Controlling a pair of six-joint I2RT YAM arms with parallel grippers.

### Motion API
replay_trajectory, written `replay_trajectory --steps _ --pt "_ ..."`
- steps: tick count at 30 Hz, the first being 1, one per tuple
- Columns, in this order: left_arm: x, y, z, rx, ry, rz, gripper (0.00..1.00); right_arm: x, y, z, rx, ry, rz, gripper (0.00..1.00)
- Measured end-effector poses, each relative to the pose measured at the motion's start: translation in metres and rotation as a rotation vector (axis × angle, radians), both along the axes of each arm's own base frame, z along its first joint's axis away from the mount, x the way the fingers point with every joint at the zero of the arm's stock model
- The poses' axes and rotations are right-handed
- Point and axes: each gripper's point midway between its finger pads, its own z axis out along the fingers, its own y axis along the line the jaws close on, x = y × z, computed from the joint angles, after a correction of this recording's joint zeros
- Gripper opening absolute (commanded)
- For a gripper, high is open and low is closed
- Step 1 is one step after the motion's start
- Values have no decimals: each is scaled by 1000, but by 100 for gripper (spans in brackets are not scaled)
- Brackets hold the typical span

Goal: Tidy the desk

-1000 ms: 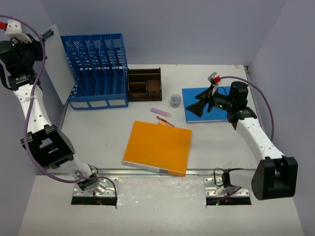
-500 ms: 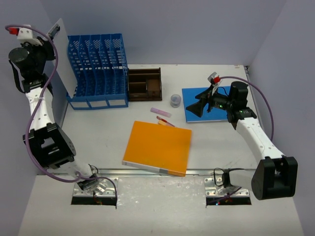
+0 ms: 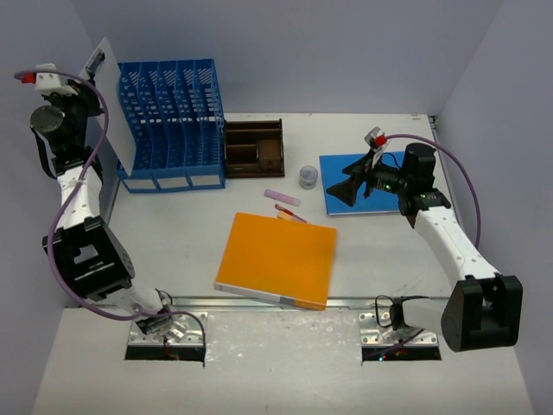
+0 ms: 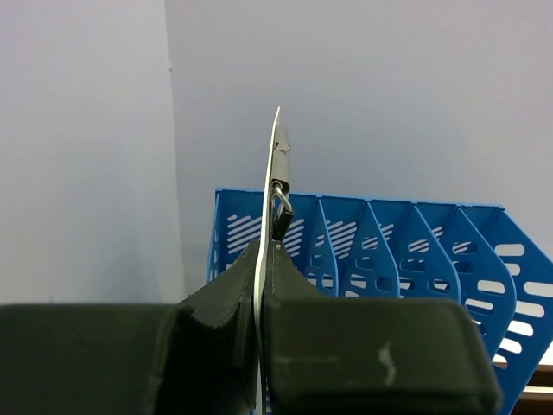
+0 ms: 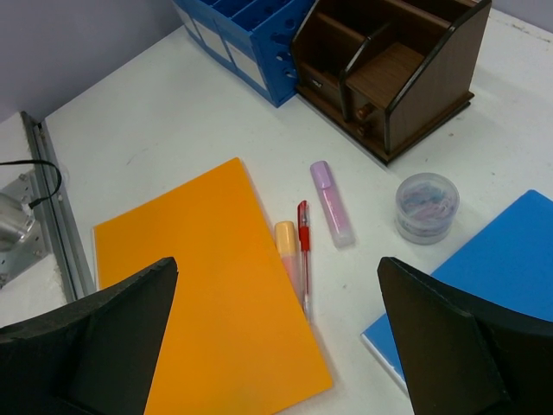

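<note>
Left arm [image 3: 73,194] raised high, left gripper [image 4: 262,251] pinched on a white clipboard [image 3: 111,104], right arm [image 3: 445,233] extended forward, right gripper [image 3: 341,181] wide open.

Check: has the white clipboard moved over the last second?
Yes. The clipboard has shifted right, toward the left end of the blue file rack, turning more edge-on.

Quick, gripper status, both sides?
left gripper: closed on the white clipboard.
right gripper: open, holding nothing.
</note>
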Motion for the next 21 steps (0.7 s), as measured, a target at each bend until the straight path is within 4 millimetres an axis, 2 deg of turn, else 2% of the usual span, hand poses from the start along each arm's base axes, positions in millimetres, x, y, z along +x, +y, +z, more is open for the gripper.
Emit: replay_trajectory --steps 8,18,21 --pt "0 0 3 3 -13 1 0 -2 1 1 5 1 12 99" --pt "4 2 19 32 -52 2 0 -3 2 1 8 2 19 99" --pt "6 4 18 39 -56 3 0 -3 2 0 8 3 19 99"
